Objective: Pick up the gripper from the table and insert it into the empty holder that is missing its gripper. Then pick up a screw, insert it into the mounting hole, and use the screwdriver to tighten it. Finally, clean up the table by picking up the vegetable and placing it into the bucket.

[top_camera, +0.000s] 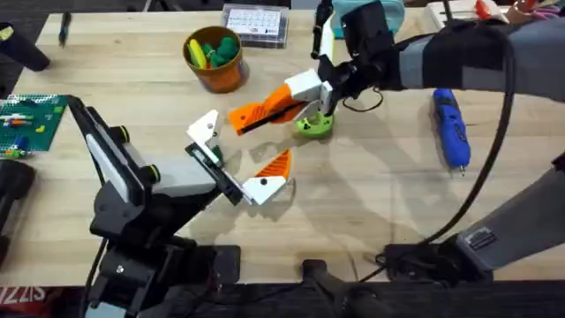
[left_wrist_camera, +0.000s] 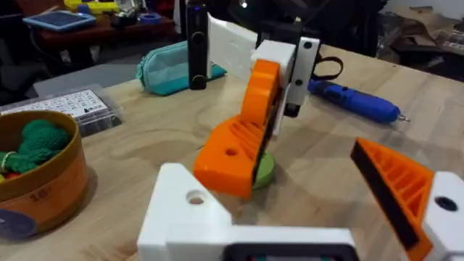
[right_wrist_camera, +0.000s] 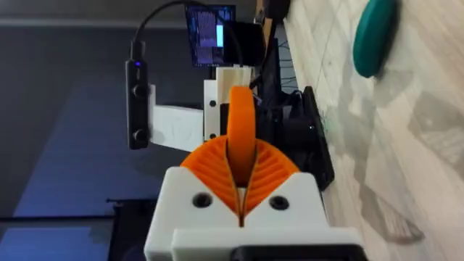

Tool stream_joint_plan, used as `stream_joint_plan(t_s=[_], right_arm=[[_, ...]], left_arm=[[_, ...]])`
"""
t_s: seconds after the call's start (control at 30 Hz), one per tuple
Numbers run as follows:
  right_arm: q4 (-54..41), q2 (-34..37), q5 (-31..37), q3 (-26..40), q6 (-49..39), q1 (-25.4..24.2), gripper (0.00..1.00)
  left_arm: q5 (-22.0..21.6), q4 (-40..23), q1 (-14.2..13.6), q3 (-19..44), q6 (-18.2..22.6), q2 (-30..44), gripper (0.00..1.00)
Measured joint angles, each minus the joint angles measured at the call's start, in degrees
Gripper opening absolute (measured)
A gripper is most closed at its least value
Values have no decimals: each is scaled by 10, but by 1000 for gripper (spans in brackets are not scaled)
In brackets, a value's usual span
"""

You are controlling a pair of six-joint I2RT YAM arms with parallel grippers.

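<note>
Right claw point(top_camera: 325, 87) is clamped on the long orange finger point(top_camera: 265, 110), holding it tilted, tip pointing down toward the left arm. In the right wrist view the two orange pads point(right_wrist_camera: 210, 170) pinch that piece point(right_wrist_camera: 241, 134) between them. The finger's lower part sits well clear of the green veg point(top_camera: 313, 124) on the table.

Left claw point(top_camera: 231, 168) is well up over the table near the middle w/ a white empty holder point(top_camera: 205, 128) on one side and a short orange finger point(top_camera: 272, 166) on the other; they stand apart, nothing between them.

Blue screwdriver point(top_camera: 450, 127) lies flat on the table, well to the right, w/ its tip toward the near edge. Orange pot point(top_camera: 214, 60) w/ green & yellow toys stands behind the veg, apart from it. Clear screw box point(top_camera: 256, 24) lies behind the pot, prob. closed.
</note>
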Motion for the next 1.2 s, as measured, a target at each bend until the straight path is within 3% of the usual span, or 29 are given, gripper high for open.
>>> stream_joint_plan(t_s=[0.67, 1.2], right_arm=[[51, 0, 4, 0, 16, 51, 18], [113, 0, 65, 2, 98, 69, 18]], left_arm=[[0, -2, 0, 0, 0, 0, 989], [-14, -12, 0, 0, -6, 0, 988]])
